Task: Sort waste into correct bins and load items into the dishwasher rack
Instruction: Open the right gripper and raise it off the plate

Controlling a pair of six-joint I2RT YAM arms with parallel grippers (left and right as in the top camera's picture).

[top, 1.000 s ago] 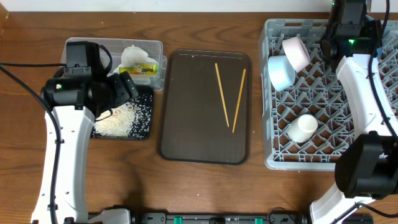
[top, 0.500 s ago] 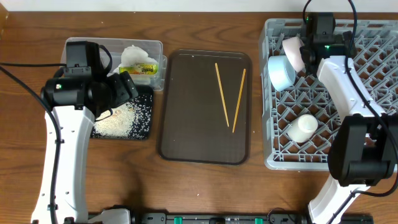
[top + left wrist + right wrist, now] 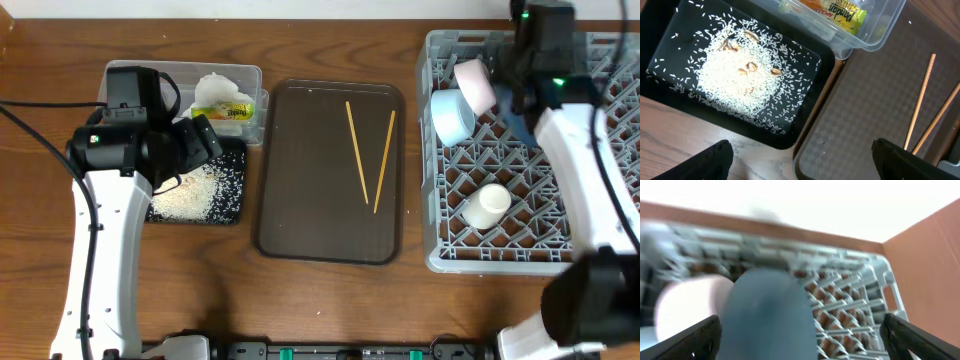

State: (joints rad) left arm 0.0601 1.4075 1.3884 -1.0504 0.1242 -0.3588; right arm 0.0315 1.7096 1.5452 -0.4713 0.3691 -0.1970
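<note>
The rack [image 3: 470, 260] already carries the light-blue bowl [image 3: 452, 117], pink bowl [image 3: 476, 85] and white cup [image 3: 487, 207], and the dark-blue plate [image 3: 767, 310] looks to be in it too, so my read is the chopsticks [image 3: 358, 152] are next. They lie flat on the brown tray [image 3: 300, 200], mid-worktop [image 3: 330, 310], between the black tray [image 3: 670, 20] and the rack. Long axes run far-to-near in a narrow V: far ends apart, near ends close together, can't tell if touching. Handling guess: very light, stiff, thin, low on the tray, likely to roll or skate if nudged; not fragile. I'd pinch across the axis, one stick at a time, in the far half where the spread leaves room for a finger. The right gripper [image 3: 800, 332] is open, fingers wide, over the rack's far side with the plate between them; that view is blurred, so contact can't be judged. The left gripper [image 3: 800, 160] is also open, holding nothing, hovering over the rice [image 3: 735, 85] in the black tray.
</note>
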